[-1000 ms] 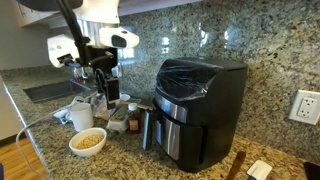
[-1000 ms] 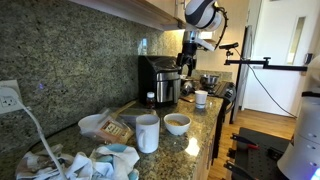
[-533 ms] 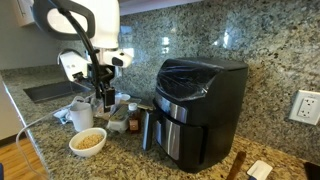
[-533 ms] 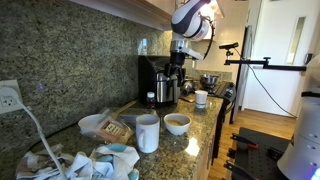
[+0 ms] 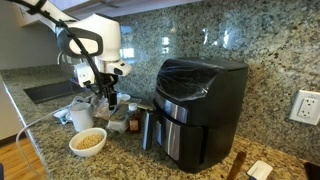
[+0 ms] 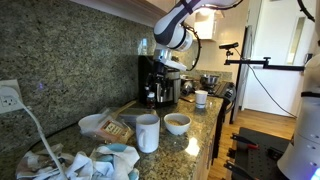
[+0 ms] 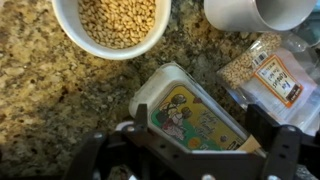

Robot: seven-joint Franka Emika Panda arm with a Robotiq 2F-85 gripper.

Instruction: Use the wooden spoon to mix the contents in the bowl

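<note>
The small white bowl (image 5: 88, 142) holds a low heap of tan grain (image 7: 115, 20) and stands at the counter's front; it also shows in the other exterior view (image 6: 177, 123) and at the top of the wrist view (image 7: 70, 35). My gripper (image 5: 105, 97) (image 6: 160, 95) hangs behind the bowl, apart from it. In the wrist view the gripper (image 7: 200, 125) is open, its fingers on either side of a flat package with a colourful label (image 7: 185, 105) below. I can make out what looks like the wooden spoon's handle in the exterior views.
A black air fryer (image 5: 200, 105) (image 6: 160, 78) stands by the wall, with a brown bottle (image 5: 150, 128) beside it. A white mug (image 5: 80, 117) (image 7: 255, 12) and a clear bag of grain (image 7: 262, 68) sit close to the gripper. Another mug (image 6: 148, 132) and cloths (image 6: 100, 160) crowd the counter.
The arm has swung over and lowered the gripper towards the counter, behind the bowl. The bowl and the other items have not moved.
</note>
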